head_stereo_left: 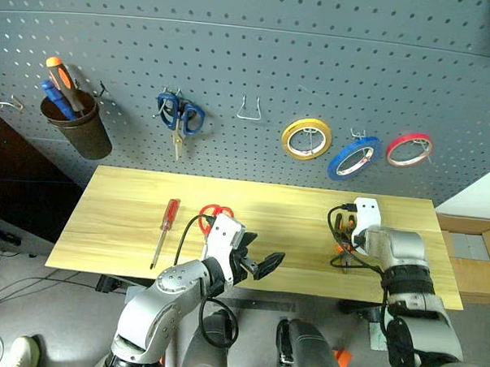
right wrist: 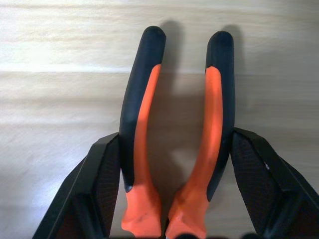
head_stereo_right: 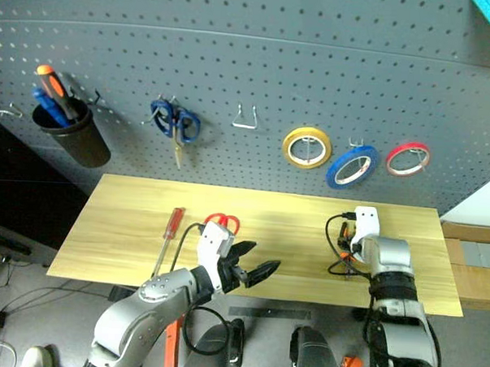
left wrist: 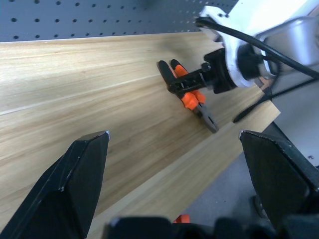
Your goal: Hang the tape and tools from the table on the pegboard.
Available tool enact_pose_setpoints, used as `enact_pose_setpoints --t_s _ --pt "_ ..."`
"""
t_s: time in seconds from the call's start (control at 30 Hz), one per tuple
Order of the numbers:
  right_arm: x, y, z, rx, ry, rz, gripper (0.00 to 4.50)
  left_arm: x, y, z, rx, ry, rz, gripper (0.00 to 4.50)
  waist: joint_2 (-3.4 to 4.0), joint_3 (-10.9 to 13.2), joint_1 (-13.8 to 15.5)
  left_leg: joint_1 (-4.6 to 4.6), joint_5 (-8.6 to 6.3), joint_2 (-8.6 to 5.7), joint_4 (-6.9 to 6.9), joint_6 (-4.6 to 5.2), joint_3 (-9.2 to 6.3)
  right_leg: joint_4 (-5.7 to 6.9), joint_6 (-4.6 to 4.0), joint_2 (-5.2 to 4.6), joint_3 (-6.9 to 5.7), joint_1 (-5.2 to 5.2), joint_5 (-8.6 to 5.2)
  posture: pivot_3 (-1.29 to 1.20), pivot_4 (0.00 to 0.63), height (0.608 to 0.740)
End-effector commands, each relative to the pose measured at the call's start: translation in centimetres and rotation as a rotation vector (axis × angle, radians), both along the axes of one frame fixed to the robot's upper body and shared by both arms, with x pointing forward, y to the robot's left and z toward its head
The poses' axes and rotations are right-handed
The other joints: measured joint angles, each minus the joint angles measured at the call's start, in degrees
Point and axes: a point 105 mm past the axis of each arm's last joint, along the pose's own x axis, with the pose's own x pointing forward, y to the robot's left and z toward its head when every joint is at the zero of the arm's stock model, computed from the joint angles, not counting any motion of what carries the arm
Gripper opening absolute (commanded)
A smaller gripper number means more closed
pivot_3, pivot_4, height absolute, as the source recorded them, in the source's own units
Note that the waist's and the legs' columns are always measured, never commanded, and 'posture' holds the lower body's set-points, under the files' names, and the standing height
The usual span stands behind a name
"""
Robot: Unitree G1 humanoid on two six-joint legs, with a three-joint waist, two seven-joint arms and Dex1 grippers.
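The orange-and-black pliers (right wrist: pixel 177 144) lie on the bench (head_stereo_left: pixel 121 219) between the right gripper's (right wrist: pixel 177 199) fingers, which seem to touch both handles.

The left gripper (left wrist: pixel 174 184) is wide open, holding nothing.

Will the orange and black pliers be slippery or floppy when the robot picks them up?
Probably not slippery: the pliers have rubbery-looking handles, and the right tool has a finger at each handle's outer side. They may squeeze together, since the handles stand apart. Likely stiff otherwise, with a metal nose.
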Motion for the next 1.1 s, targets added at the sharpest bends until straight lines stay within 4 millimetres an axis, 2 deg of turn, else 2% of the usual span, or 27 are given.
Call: enact_pose_setpoints --t_s 0.03,0.13,0.23,0.33,0.53,0.6,0.77,0.93,1.0,1.1 --pt "-1.6 3.3 4.7 0.041 -0.199 0.239 2.76 0.1 0.2 1.1 -0.029 -0.052 0.000 4.50 0.07 -0.04 0.01 -0.04 -0.02 0.00 -0.01 -0.04 0.00 0.02 0.00 0.00 0.00 -0.06 0.00 0.13 0.216 0.740" --pt "-3.4 5.3 6.8 0.067 -0.307 0.371 2.76 0.2 0.5 1.1 -0.033 -0.056 0.004 4.50 0.21 -0.19 -0.20 -0.19 -0.09 0.00 0.00 -0.18 0.03 0.07 0.02 0.00 0.02 -0.26 -0.01 0.10 0.183 0.740" --pt "-5.6 8.7 10.5 0.126 -0.487 0.506 2.76 -0.2 1.2 2.0 -0.025 -0.089 -0.004 4.50 0.20 -0.37 -0.29 -0.17 -0.08 0.05 0.03 -0.28 0.02 0.08 0.02 0.06 0.00 -0.26 -0.01 0.10 0.161 0.740" --pt "-5.8 11.1 13.3 0.146 -0.643 0.563 2.76 -0.1 2.1 3.3 -0.019 -0.136 0.030 4.50 0.15 -0.78 -0.54 -0.15 0.00 0.10 0.02 -0.45 -0.04 0.16 0.02 0.14 -0.03 -0.30 -0.01 0.09 0.134 0.740" --pt "-4.2 14.4 18.6 0.239 -0.852 0.577 2.76 1.0 3.3 6.5 0.006 -0.250 0.115 4.50 -0.23 -2.28 -0.22 -0.12 0.27 0.01 0.14 -0.69 -0.17 0.31 0.04 0.13 -0.08 -0.25 0.04 0.12 0.109 0.740" --pt "-3.0 14.9 21.1 0.268 -0.937 0.541 2.76 2.1 4.1 7.9 0.019 -0.300 0.187 4.50 -0.56 -2.59 -0.09 -0.10 0.34 0.01 0.16 -0.62 -0.22 0.35 0.01 0.14 -0.14 -0.22 0.08 0.13 0.109 0.740" --pt "0.2 17.1 26.1 0.277 -1.125 0.515 2.76 5.0 5.6 10.9 0.016 -0.396 0.340 4.50 -0.72 -2.87 0.00 -0.09 0.60 0.00 0.15 -0.50 -0.25 0.42 -0.12 0.19 -0.16 -0.22 0.34 0.18 0.115 0.740" --pt "3.0 17.3 28.3 0.252 -1.234 0.441 2.76 7.2 6.1 12.7 0.002 -0.441 0.447 4.50 -0.92 -3.06 0.36 -0.10 0.62 -0.02 0.11 -0.51 -0.22 0.42 -0.39 0.20 -0.18 -0.23 0.51 0.21 0.120 0.740" --pt "4.0 17.0 28.6 0.229 -1.262 0.407 2.76 8.1 6.7 12.7 -0.052 -0.402 0.512 4.50 -0.93 -3.06 0.75 -0.11 0.62 -0.04 0.12 -0.53 -0.19 0.43 -0.39 0.15 -0.19 -0.22 0.52 0.21 0.120 0.740" --pt "4.9 17.2 28.6 0.214 -1.280 0.392 2.76 8.4 6.3 12.6 -0.039 -0.407 0.501 4.50 -0.94 -3.07 1.32 -0.12 0.71 -0.01 0.10 -0.67 -0.13 0.42 -0.40 0.10 -0.15 -0.25 0.54 0.23 0.139 0.740"
